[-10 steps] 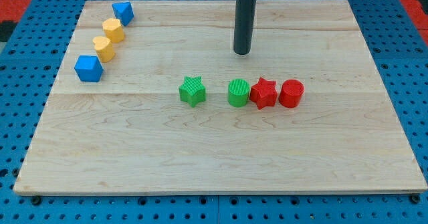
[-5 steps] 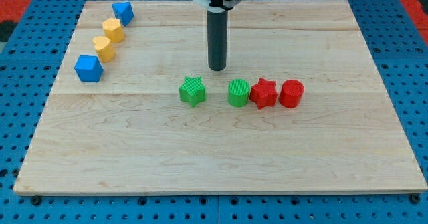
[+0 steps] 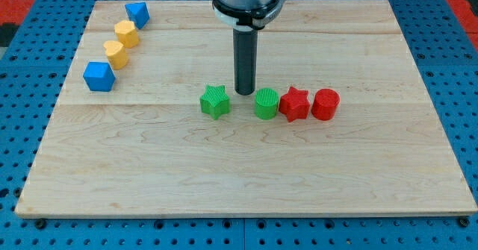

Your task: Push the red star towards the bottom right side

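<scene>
Since earlier, tip (image 3: 245, 93) moved level to above the gap between green star (image 3: 215, 101) and green cylinder (image 3: 266, 104); no pincer fitted; red star (image 3: 294, 104) sits between green and red cylinder (image 3: 325, 104), best approached from upper-left.

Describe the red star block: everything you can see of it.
The red star-shaped block looks like ribbed plastic, lying flat on the wooden board, right of centre. It sits third in a row: the green cylinder block touches or nearly touches its left side, and the red cylinder block stands close on its right. My tip is off to its left, above the gap between the green star block and the green cylinder, not touching it.
</scene>
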